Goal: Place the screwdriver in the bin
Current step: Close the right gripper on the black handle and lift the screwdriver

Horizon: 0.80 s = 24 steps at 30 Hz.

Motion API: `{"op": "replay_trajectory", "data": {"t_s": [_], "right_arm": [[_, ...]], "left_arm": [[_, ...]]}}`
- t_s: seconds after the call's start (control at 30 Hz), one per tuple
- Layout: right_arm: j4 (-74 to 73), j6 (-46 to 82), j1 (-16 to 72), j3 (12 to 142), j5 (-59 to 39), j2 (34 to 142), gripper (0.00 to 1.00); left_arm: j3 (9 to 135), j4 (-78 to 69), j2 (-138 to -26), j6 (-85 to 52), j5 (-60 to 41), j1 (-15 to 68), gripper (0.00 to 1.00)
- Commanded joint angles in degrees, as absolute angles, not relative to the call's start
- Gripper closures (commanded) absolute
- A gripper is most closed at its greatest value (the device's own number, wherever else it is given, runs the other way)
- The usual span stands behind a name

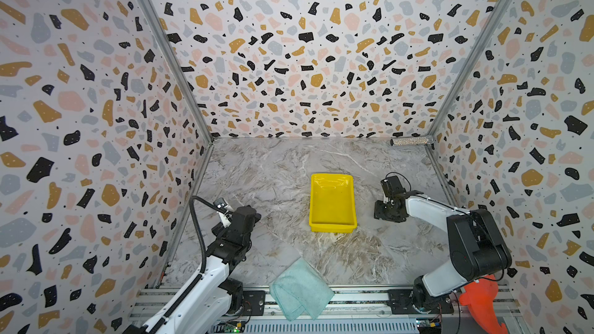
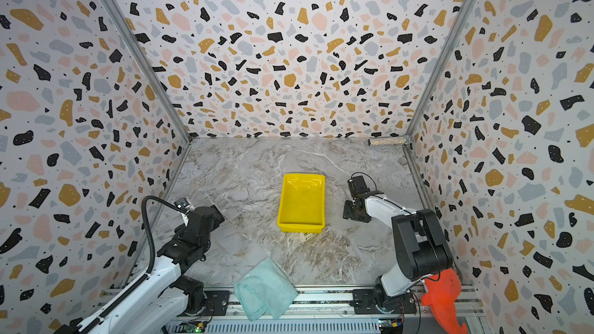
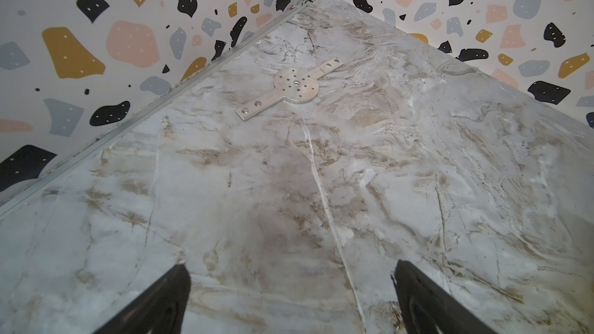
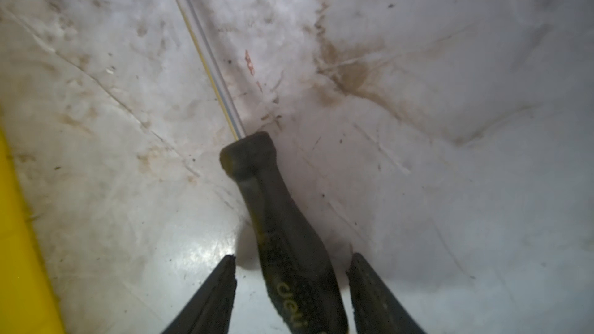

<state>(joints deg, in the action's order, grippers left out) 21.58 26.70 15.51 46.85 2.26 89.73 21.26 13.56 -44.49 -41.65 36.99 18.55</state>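
Observation:
The screwdriver lies on the marble table, black handle toward my wrist camera and thin metal shaft pointing away. My right gripper is open and straddles the handle, with a small gap showing on each side of it. In both top views this gripper sits low on the table just right of the bin and hides the screwdriver. The bin is a yellow tray with nothing in it; its wall shows beside the gripper. My left gripper is open over bare marble at the left.
A glittery silver cylinder lies in the back right corner. A folded pale green cloth hangs over the front edge. A flat metal plate lies near the left wall. An orange object sits by the right arm's base.

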Motion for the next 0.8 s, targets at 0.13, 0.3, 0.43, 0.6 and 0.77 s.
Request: {"op": "replay_trajectory", "data": {"t_s": [0.13, 0.3, 0.43, 0.6, 0.77], "right_arm": [[20.89, 28.2, 16.01, 47.18, 2.97, 89.99, 0.5], [20.91, 28.93, 16.21, 46.49, 2.95, 89.58, 0.57], [21.17, 28.78, 16.52, 46.91, 3.24, 88.81, 0.71], [21.56, 30.47, 17.55, 45.91, 3.5, 87.0, 0.82], [22.87, 30.79, 17.75, 45.58, 3.94, 82.92, 0.85]], "left_arm": [[20.93, 11.62, -44.3, -41.41, 36.92, 18.36, 0.0], [21.09, 11.56, -44.56, -41.32, 36.83, 18.35, 0.0], [21.08, 11.68, -44.48, -41.38, 36.83, 18.34, 0.0], [21.04, 11.6, -44.47, -41.31, 36.47, 18.34, 0.0], [20.95, 11.4, -44.56, -41.22, 36.39, 18.36, 0.0]]}}
